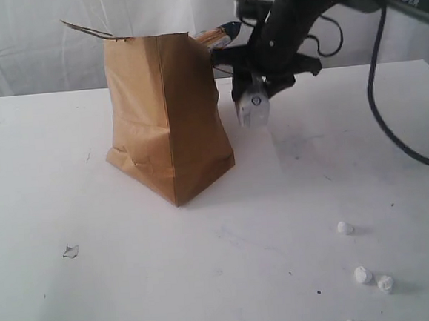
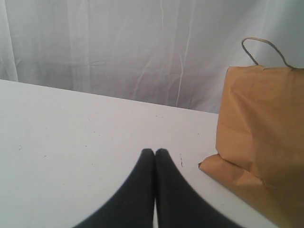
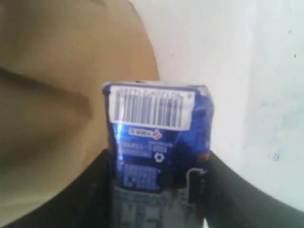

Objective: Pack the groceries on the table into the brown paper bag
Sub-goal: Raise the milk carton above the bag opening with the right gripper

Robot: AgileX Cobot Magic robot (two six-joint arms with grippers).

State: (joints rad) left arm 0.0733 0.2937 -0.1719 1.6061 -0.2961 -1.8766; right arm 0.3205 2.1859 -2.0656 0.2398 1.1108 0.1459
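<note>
The brown paper bag (image 1: 166, 116) stands upright on the table (image 1: 208, 265), left of centre, with its top open. My right gripper (image 1: 226, 46) hangs beside the bag's upper right edge, shut on a blue pack (image 1: 218, 34). In the right wrist view this blue pack (image 3: 156, 137), with a barcode at its end, sits between the black fingers (image 3: 102, 190), and the bag's wall (image 3: 57, 95) is close beside it. My left gripper (image 2: 155, 152) is shut and holds nothing, well above the table with the bag (image 2: 261, 128) off to one side. Several small white lumps (image 1: 362, 274) lie at the front right.
A small grey scrap (image 1: 71, 251) lies on the table at the front left. A black cable (image 1: 389, 117) hangs from the right arm down to the table at the right edge. A white curtain (image 1: 41, 40) closes off the back.
</note>
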